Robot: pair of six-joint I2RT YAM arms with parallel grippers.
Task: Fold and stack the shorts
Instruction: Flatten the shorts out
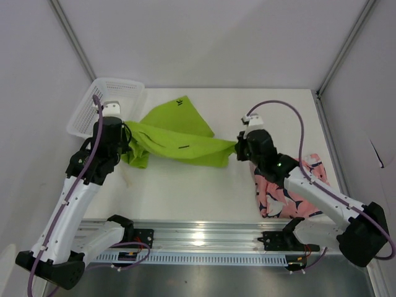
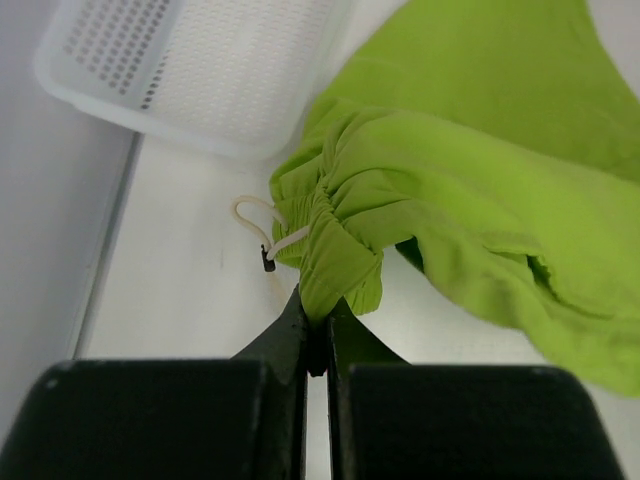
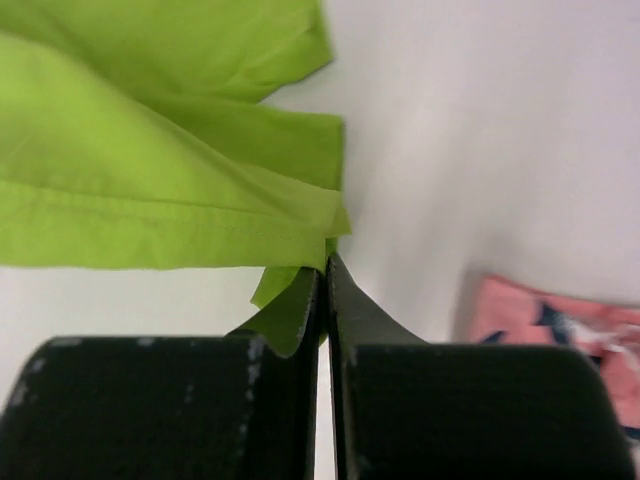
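The lime green shorts (image 1: 176,136) stretch across the middle of the table between my two grippers. My left gripper (image 1: 127,141) is shut on their gathered waistband (image 2: 335,255), with the white drawstring (image 2: 262,228) dangling beside it. My right gripper (image 1: 238,148) is shut on the hem corner (image 3: 318,225) at the other end. The pink shorts with navy-and-white print (image 1: 286,192) lie folded at the near right, partly under my right arm; in the right wrist view the pink shorts (image 3: 560,325) show just right of the fingers.
A white mesh basket (image 1: 93,114) sits at the far left corner, just behind my left gripper, and the same basket (image 2: 190,70) fills the top left of the left wrist view. The table's right edge (image 1: 327,136) runs beside the pink shorts. A metal rail (image 1: 204,235) spans the near edge.
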